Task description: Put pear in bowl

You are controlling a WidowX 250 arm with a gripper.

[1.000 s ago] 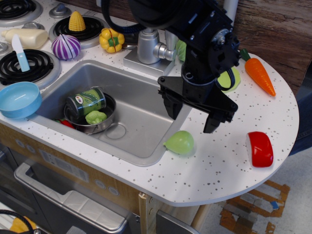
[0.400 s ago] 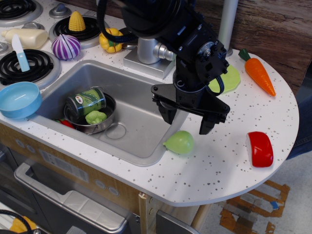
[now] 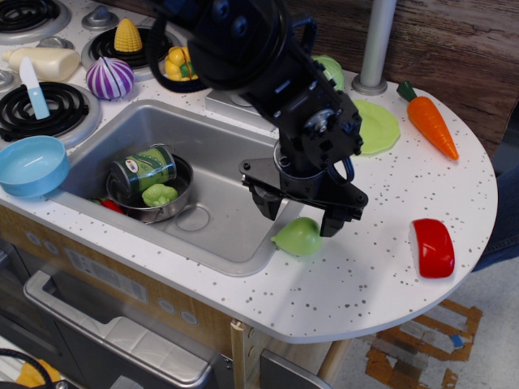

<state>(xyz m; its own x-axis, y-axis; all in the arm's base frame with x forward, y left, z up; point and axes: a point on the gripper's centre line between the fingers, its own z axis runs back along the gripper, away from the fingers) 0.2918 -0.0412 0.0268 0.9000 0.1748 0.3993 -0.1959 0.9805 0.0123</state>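
Hand: the hand hangs over the sink's right rim, directly above the pear, jaws spread wide and holding nothing.
Fingers: two dark fingers point down; one sits over the sink edge, the other just beside the pear's upper right. Contact with the pear cannot be confirmed.
Pear: the pear lies on its side on the table, right at the sink's corner lip, tapered end pointing left toward the basin.
Bowl: the bowl sits on the table's left front edge, well apart from the pear, across the sink. It looks empty.
Handling, judged: hollow plastic, so light and stiff; it should not deform under a firm pinch. The smooth rounded skin is likely slippery, and a pinch near the taper could squirt it out.
Grip point, judged: across the fat rounded belly, jaws straddling the widest part, closing evenly.
Risk, judged: the pear sits at the basin edge; a nudge from the left finger could roll it into the sink.
Clutter: a pot in the sink holds a can and a lumpy green vegetable; a carrot, a green plate and a red piece lie to the right, clear of the carry path.
Stage, judged: pre-grasp; lift and carry not yet done.
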